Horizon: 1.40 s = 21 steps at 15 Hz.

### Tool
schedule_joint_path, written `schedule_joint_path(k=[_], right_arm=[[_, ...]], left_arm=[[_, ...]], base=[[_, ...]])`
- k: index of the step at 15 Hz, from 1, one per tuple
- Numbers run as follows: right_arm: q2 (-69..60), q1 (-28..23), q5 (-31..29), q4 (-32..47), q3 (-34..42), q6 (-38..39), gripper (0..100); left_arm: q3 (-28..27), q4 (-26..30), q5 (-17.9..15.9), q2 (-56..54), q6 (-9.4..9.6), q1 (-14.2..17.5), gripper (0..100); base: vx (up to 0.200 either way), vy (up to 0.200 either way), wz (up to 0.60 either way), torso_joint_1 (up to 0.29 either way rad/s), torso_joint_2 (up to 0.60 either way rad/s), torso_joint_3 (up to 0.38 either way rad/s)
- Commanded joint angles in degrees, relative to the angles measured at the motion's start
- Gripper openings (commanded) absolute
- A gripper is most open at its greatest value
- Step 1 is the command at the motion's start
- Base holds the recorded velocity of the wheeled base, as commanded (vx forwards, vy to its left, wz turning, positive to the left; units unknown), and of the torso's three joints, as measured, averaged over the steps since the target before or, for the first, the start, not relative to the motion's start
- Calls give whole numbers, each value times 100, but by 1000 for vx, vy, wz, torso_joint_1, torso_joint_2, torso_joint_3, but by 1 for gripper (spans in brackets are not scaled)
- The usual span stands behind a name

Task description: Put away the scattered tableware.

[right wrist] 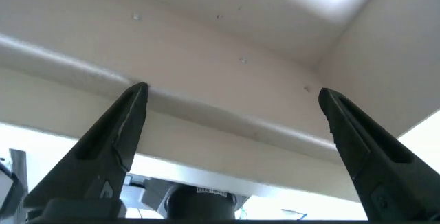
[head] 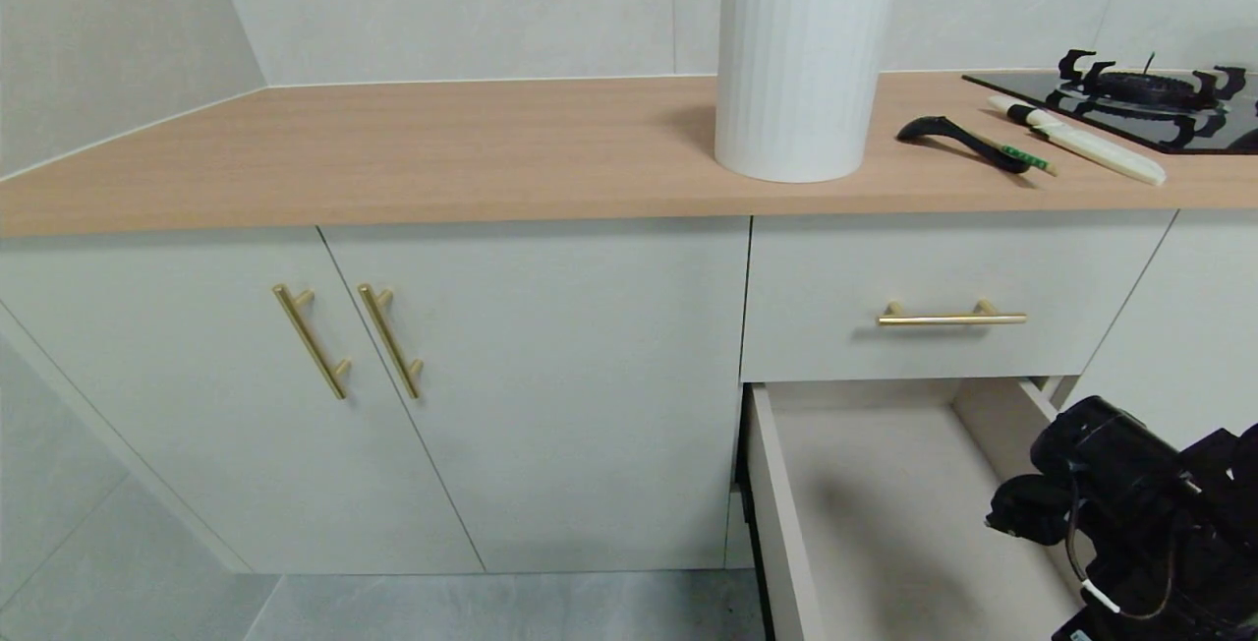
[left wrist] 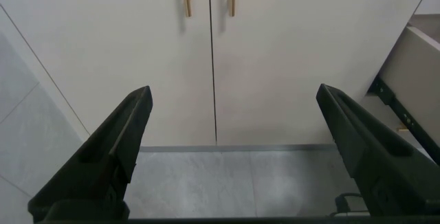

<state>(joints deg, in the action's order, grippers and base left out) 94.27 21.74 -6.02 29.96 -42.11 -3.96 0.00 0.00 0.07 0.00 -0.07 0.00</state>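
**Moving the tableware to the open drawer**

**Arm status.** The left gripper (left wrist: pixel 234 93) has its fingers spread wide and holds nothing. It sits low, facing the cupboard doors (head: pixel 393 395), well apart from the tableware. The right gripper (right wrist: pixel 232 90) also has its fingers released and empty, and it is at the lower drawer (head: pixel 865 484). That drawer is pulled out beneath the shut upper drawer (head: pixel 943 267).

**Location of task items.** All items lie on the worktop (head: pixel 442 145), to the right of the white ribbed cylinder (head: pixel 798 51) and just beside the hob (head: pixel 1140 105).

**Recommended procedure (judgement).**
1. The drawer is ready to receive items, so the step in hand is the first pick. Use the right arm, which is nearer.
2. Raise the arm clear of the upper drawer front and the worktop edge before approaching.
3. Take one item per trip.
4. Start with the black spoon (head: pixel 948 135) and close the fingers across its handle.
5. The green-banded stick (head: pixel 1022 157) lies against the spoon, so expect it to shift.
6. Grip the white knife (head: pixel 1091 147) at its narrower end.

**Inventory.**
- Cupboard doors: 2, each with one handle
- Cylinder: 1
- Drawers: 2
- Spoon: 1
- Stick: 1 (possibly a pair; cannot tell)
- Knife: 1
- Hob: 1
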Motion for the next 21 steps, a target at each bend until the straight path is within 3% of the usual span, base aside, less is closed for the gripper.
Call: schedule_joint_path(k=[1, 8, 11, 16, 21], right_arm=[[-67, -38, -13, -175, -87, 45, 100], [-708, -187, -92, -1994, -70, 985, 100], [-1130, -214, -259, -2065, -122, 967, 100], [-1209, -302, -242, -2126, -834, 616, 100], [-1130, -302, -224, -2126, -1520, 458, 100]], left_arm=[[0, 0, 1, 0, -1, 0, 100], [0, 0, 1, 0, -1, 0, 100], [0, 0, 1, 0, -1, 0, 100], [0, 0, 1, 0, -1, 0, 100], [0, 0, 1, 0, -1, 0, 100]], base=[[0, 0, 0, 0, 0, 0], [0, 0, 0, 0, 0, 0], [0, 0, 0, 0, 0, 0], [0, 0, 0, 5, -27, -21], [0, 0, 0, 102, -336, -271]])
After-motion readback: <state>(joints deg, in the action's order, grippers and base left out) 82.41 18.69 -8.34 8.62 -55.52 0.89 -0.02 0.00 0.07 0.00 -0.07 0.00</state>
